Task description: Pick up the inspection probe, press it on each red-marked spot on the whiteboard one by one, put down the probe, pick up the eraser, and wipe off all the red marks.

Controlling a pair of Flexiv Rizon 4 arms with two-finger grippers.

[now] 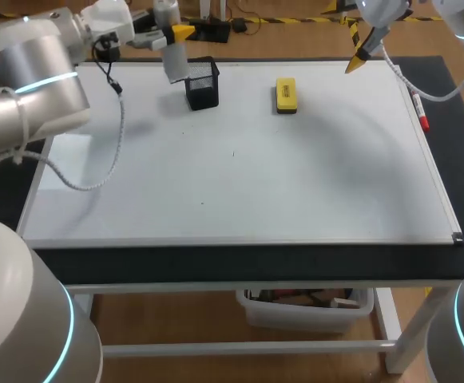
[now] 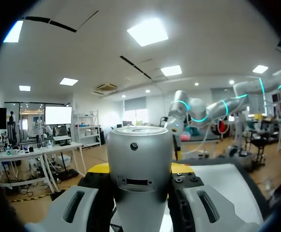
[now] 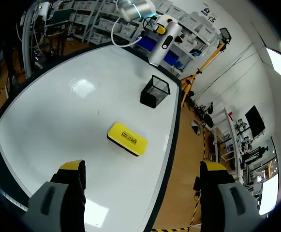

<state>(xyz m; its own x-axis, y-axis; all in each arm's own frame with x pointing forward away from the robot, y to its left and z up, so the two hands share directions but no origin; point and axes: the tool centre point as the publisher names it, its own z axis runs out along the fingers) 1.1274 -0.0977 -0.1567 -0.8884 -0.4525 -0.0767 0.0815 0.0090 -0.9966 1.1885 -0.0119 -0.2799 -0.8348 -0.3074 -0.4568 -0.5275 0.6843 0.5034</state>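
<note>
My left gripper (image 1: 169, 33) is shut on the silver cylindrical probe (image 1: 172, 57), which hangs just above and to the left of the black mesh holder (image 1: 203, 84). In the left wrist view the probe (image 2: 139, 179) fills the space between the fingers of the left gripper (image 2: 139, 169). The yellow eraser (image 1: 286, 94) lies on the whiteboard (image 1: 295, 183) near its back edge. My right gripper (image 1: 358, 48) hangs open and empty above the back right of the board. Ahead of the right gripper (image 3: 142, 166) are the eraser (image 3: 126, 138), the holder (image 3: 155, 92) and the probe (image 3: 165, 43). I see only two tiny dark specks on the board.
A red-capped marker (image 1: 419, 112) lies along the whiteboard's right edge. A cable hangs from my left arm over the board's left part. A bin (image 1: 303, 307) sits under the table.
</note>
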